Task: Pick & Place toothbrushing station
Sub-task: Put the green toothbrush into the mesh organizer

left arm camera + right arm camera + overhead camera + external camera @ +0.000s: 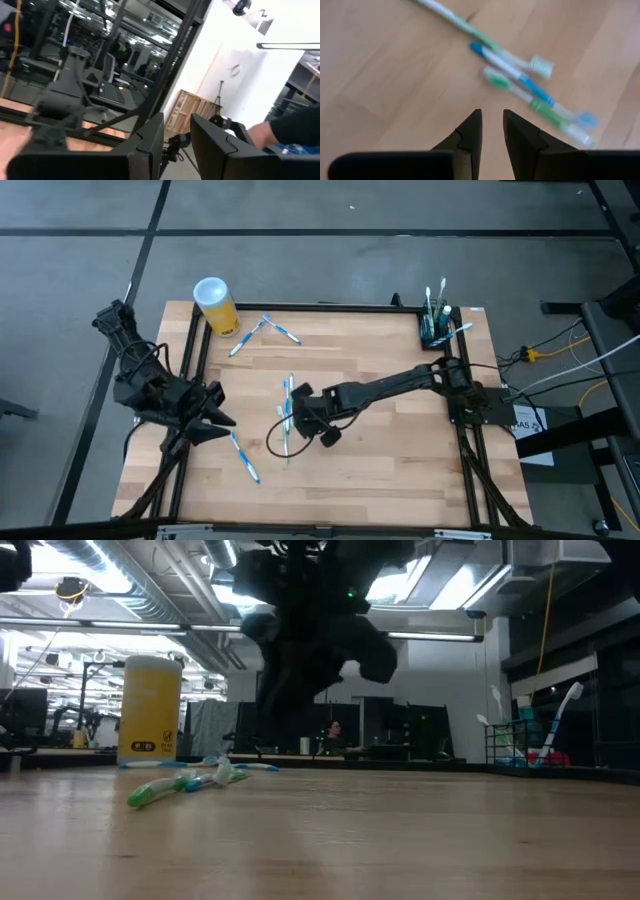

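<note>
Over mid-table the right gripper (492, 131) hangs just above three loose toothbrushes (530, 87) with its fingers nearly together and nothing between them, the left gripper (176, 145) sits narrow and empty by the left edge, and the toothbrushing station (436, 330) is in the far right corner.

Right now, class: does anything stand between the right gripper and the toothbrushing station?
Nothing visible does. The right gripper hangs over loose toothbrushes at mid-table; the toothbrushing station stands at the far right corner, with bare wood between and only the right arm's own links above it.
</note>
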`<action>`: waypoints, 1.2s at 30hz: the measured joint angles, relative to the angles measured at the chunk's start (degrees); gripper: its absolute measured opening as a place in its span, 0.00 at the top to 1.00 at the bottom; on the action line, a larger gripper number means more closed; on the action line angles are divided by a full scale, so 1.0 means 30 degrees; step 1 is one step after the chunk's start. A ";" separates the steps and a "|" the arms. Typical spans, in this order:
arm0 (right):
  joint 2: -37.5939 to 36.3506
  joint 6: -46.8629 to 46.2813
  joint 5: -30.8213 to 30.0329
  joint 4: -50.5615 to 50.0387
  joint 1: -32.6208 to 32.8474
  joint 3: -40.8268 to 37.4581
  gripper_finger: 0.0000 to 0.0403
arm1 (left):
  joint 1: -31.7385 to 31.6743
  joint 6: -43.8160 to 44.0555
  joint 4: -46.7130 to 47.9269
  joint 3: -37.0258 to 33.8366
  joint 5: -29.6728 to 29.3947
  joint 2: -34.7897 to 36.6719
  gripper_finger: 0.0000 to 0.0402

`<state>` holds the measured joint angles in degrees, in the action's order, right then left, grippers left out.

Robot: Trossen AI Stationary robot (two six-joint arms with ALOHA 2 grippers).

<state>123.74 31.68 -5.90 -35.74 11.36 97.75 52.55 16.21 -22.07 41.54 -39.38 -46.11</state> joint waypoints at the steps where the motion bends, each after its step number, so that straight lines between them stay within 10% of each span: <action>1: 0.0006 0.0910 0.0361 0.0407 -0.0029 -0.0005 0.80 | 0.0140 0.0007 -0.0020 -0.0006 -0.0014 0.0013 0.77; 13: 0.0244 0.8428 0.2875 0.3124 -0.1053 -0.1076 0.80 | 0.0755 -0.0620 -0.1075 -0.0007 -0.0055 0.0087 0.77; 36: 0.2601 1.0171 0.4406 0.6014 -0.1941 -0.1149 0.80 | 0.0760 0.0208 -0.1301 -0.0002 -0.1341 0.0087 0.77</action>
<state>131.55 62.19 7.32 -17.69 5.54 94.30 54.83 16.83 -25.97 41.53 -43.40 -45.84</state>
